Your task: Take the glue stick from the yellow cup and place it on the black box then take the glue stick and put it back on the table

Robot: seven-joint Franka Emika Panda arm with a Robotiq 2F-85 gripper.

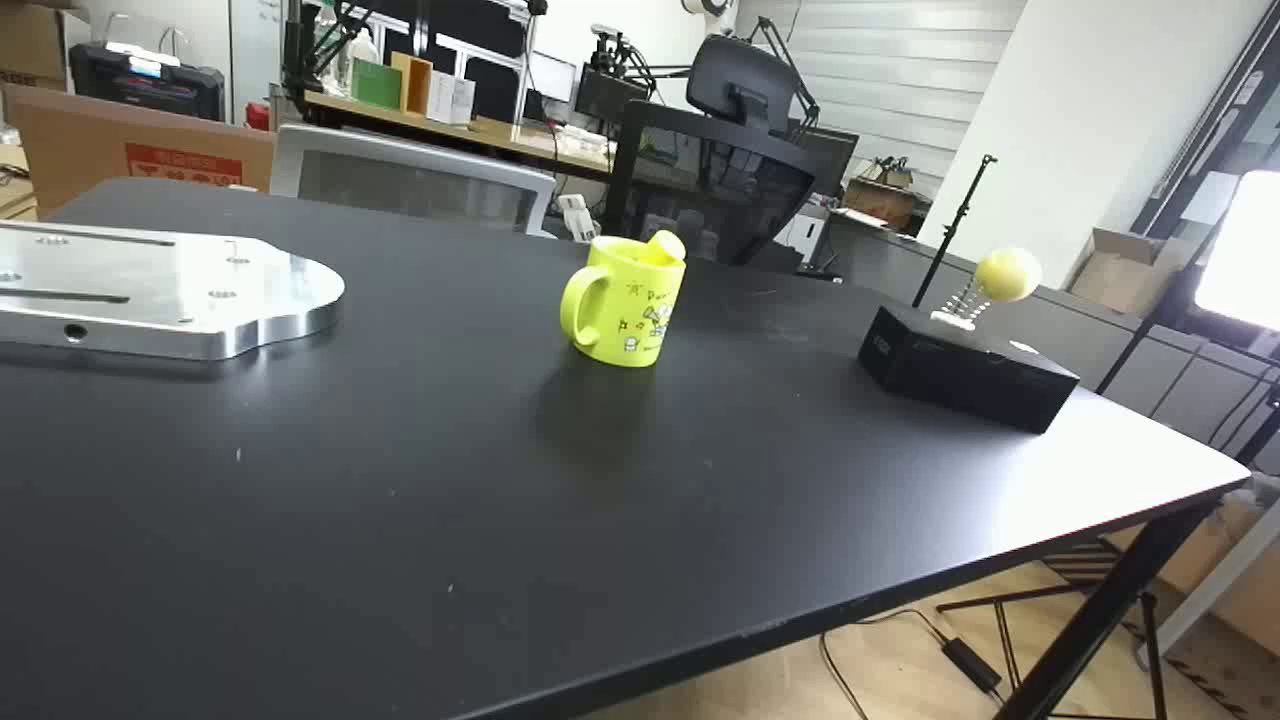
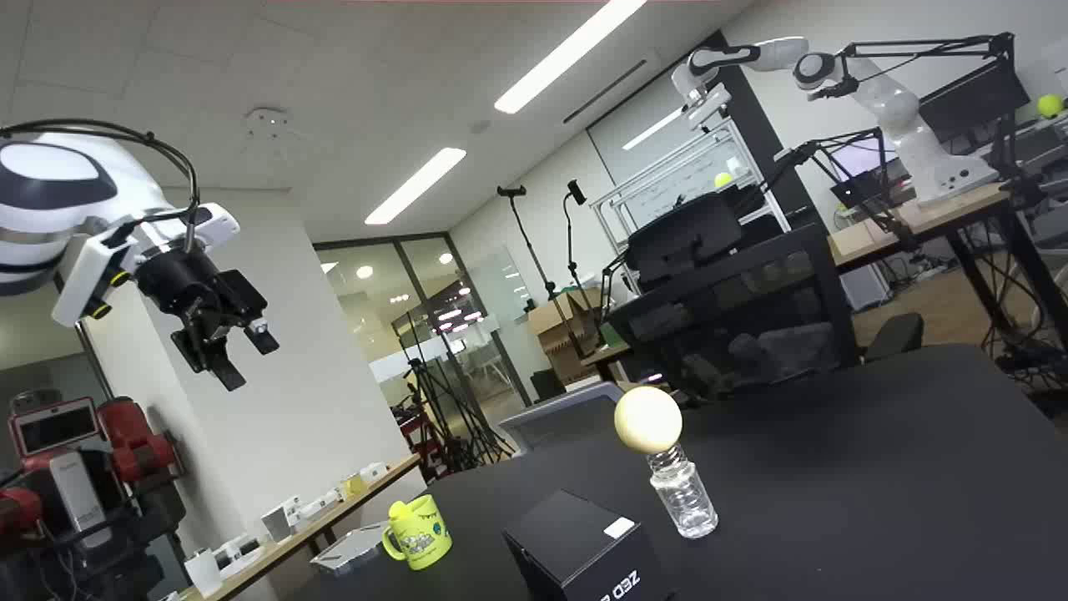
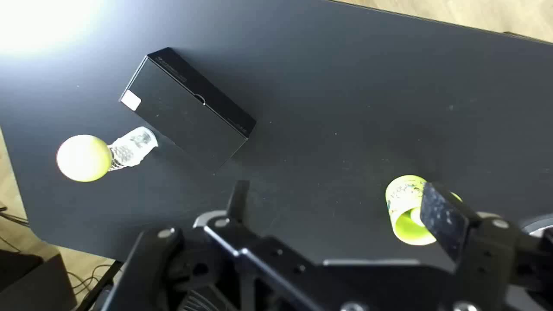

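The yellow cup (image 1: 622, 310) stands upright on the black table (image 1: 400, 520); it also shows in an exterior view (image 2: 427, 534) and the wrist view (image 3: 402, 196). The glue stick (image 1: 667, 244) is inside the cup, its end leaning out above the rim (image 2: 399, 509). In the wrist view only a pale part of it (image 3: 415, 216) shows, partly hidden by a finger. The black box (image 1: 960, 372) lies apart from the cup, its top bare (image 3: 181, 114). My gripper (image 2: 247, 361) is open and empty, high above the table; its fingers are spread in the wrist view (image 3: 335, 194).
A yellow ball (image 3: 84, 157) on a spring and clear bottle (image 2: 688, 505) stands close beside the box. A silver metal plate (image 1: 170, 285) lies on the table beyond the cup's handle side. Office chairs (image 1: 715, 170) stand along the table edge.
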